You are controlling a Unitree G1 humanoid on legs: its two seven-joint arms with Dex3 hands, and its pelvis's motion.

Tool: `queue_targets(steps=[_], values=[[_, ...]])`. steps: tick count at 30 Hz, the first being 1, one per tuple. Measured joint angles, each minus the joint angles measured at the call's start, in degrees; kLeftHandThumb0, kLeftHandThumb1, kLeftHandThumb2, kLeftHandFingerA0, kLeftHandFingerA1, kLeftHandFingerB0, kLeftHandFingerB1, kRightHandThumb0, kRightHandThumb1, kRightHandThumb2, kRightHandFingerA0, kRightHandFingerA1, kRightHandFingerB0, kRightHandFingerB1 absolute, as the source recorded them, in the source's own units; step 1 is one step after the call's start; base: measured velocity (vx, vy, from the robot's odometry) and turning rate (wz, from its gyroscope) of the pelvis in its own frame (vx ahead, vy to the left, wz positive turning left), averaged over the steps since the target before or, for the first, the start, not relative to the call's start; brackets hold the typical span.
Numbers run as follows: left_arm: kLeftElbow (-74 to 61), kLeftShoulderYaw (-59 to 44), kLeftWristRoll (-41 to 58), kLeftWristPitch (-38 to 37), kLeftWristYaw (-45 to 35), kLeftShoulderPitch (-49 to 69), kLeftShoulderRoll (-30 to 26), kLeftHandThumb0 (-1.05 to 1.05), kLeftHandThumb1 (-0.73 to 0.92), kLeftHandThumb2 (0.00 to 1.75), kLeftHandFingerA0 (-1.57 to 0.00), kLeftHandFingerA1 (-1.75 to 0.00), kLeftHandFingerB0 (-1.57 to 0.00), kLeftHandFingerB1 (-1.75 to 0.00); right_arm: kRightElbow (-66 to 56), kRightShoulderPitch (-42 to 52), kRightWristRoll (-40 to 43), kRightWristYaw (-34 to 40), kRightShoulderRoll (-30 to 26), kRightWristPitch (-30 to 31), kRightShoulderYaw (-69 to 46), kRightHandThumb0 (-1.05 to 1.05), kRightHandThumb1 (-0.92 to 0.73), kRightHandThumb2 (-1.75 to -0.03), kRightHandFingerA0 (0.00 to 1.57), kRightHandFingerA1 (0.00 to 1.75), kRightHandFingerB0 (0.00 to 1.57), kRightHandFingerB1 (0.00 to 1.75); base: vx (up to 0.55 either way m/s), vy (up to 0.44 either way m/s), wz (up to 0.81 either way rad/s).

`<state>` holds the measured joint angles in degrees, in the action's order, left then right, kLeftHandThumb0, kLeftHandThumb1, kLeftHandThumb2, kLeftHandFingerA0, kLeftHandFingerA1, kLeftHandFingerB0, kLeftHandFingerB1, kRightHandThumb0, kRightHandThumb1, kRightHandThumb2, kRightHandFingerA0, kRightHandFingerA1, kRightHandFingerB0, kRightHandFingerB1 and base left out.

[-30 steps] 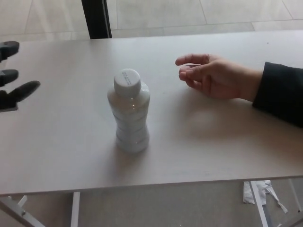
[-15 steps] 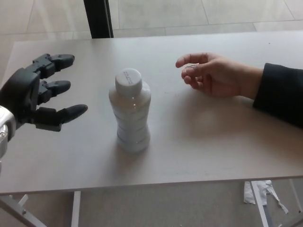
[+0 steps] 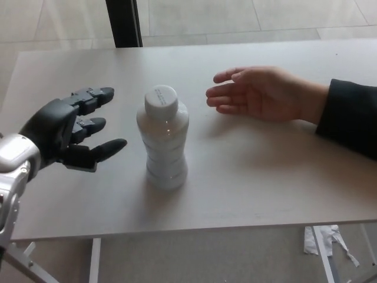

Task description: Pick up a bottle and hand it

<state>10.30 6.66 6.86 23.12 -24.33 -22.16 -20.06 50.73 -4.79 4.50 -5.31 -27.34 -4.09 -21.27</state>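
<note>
A white plastic bottle (image 3: 164, 141) with a white cap stands upright near the middle of the table (image 3: 265, 171). My left hand (image 3: 70, 127) hovers just to its left, open, fingers spread toward the bottle with a small gap between the fingertips and the bottle. Nothing is in that hand. A person's hand (image 3: 262, 93) in a dark sleeve rests open on the table to the right of and behind the bottle, fingers pointing left. My right hand does not show.
The table's front edge (image 3: 194, 230) runs across the lower picture, with floor and a scrap of white paper (image 3: 321, 239) below. A dark post (image 3: 123, 23) stands behind the table's far edge.
My left hand has moved right, closer to the bottle. The person's hand has uncurled and stretched its fingers out leftward. The bottle has not moved.
</note>
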Motion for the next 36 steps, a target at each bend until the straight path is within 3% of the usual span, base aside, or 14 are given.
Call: queue_targets(steps=[2,3,14,15,16,20,21,22,27,28,29,30,33,36], values=[[0.11,0.77,-0.13,0.00,0.14,-0.17,1.69,-0.79,0.43,0.89,0.00,-0.23,-0.01,-0.06,-0.04,-0.15,0.00,0.11,0.00,0.04,0.03,-0.63,-0.39,-0.90,1.27,1.27,0.43,0.69,0.00,0.000,0.00],[0.15,0.94,-0.19,0.00,0.16,-0.20,2.16,-0.76,0.41,0.90,-0.01,-0.32,-0.05,-0.12,-0.09,-0.19,0.00,0.17,0.00,0.04,0.03,-0.71,-0.54,-0.57,1.19,1.29,0.41,0.63,0.00,0.000,0.00],[-0.97,3.38,-1.63,-0.45,1.96,3.66,7.98,-0.81,0.44,0.91,0.00,-0.22,-0.09,-0.08,0.14,-1.02,-0.24,1.19,-0.03,0.95,0.66,-0.74,-0.55,-0.57,1.18,1.47,0.38,0.63,0.00,0.000,0.00],[-1.04,3.25,-1.61,-0.70,2.01,3.96,8.19,-0.81,0.44,0.92,0.00,-0.24,-0.09,-0.09,0.14,-1.04,-0.25,1.20,-0.03,0.98,0.67,-0.77,-0.43,-0.84,1.21,1.40,0.40,0.67,0.00,0.000,0.00],[-1.07,3.18,-1.65,-1.11,2.06,4.34,8.40,-0.81,0.44,0.92,0.00,-0.24,-0.07,-0.10,0.13,-1.07,-0.24,1.21,-0.03,1.05,0.67,-0.74,-0.55,-0.57,1.18,1.45,0.39,0.63,0.00,0.000,0.00],[-0.90,3.12,-1.84,-2.36,2.17,4.94,8.50,-0.82,0.45,0.91,0.00,-0.22,-0.03,-0.07,0.32,-1.33,-0.23,1.19,-0.03,1.14,0.67,-0.73,-0.55,-0.57,1.16,1.49,0.39,0.64,0.00,0.000,0.00],[-0.84,3.12,-1.88,-2.60,2.17,4.99,8.50,-0.90,0.44,0.67,0.00,-0.27,0.00,-0.25,0.38,-1.39,-0.23,1.19,-0.03,1.14,0.67,-0.72,-0.55,-0.57,1.17,1.48,0.39,0.64,0.00,0.000,0.00],[-0.73,3.10,-1.89,-2.81,2.15,5.02,8.50,-0.77,0.41,0.89,0.00,-0.17,0.00,-0.09,0.40,-1.43,-0.23,1.19,-0.02,1.14,0.67,-0.73,-0.55,-0.57,1.23,1.42,0.39,0.67,0.00,0.000,0.00],[-0.37,3.26,-2.37,-3.77,2.86,5.10,9.34,-1.01,0.57,0.96,0.00,-0.07,0.00,0.00,0.28,-1.45,-0.19,1.19,-0.02,1.38,0.67,-0.73,-0.55,-0.57,1.19,1.45,0.39,0.68,0.00,0.000,0.00],[-0.35,3.50,-2.77,-4.00,3.56,5.11,9.81,-0.86,0.57,0.58,0.00,0.00,0.00,0.00,0.29,-1.48,-0.20,1.19,-0.02,1.39,0.67,-0.75,-0.55,-0.58,1.22,1.45,0.39,0.68,0.00,0.000,0.00],[-0.46,3.73,-3.37,-4.09,4.47,5.11,10.50,-1.03,0.57,0.93,0.00,-0.09,0.00,-0.01,0.29,-1.49,-0.21,1.19,-0.02,1.40,0.69,-0.75,-0.55,-0.58,1.21,1.45,0.39,0.68,0.00,0.000,0.00],[-0.55,3.90,-3.80,-4.07,5.33,5.11,11.23,-0.99,0.55,0.93,0.00,-0.11,0.00,-0.05,0.30,-1.49,-0.23,1.19,-0.02,1.41,0.70,-0.79,-0.44,-0.83,1.25,1.40,0.39,0.69,0.00,0.000,0.00],[-0.84,4.21,-4.88,-3.80,7.94,5.11,13.91,-1.04,0.59,0.92,0.00,-0.07,0.00,0.00,0.29,-1.52,-0.24,1.21,-0.02,1.46,0.71,-0.77,-0.43,-0.84,1.27,1.40,0.38,0.68,0.00,0.000,0.00],[-1.03,4.53,-6.01,-3.59,10.43,5.10,16.40,-0.78,0.46,0.73,-0.02,-0.39,0.00,0.00,0.29,-1.58,-0.24,1.23,-0.02,1.56,0.69,-0.80,-0.44,-0.83,1.23,1.41,0.42,0.69,0.00,0.000,0.00]])
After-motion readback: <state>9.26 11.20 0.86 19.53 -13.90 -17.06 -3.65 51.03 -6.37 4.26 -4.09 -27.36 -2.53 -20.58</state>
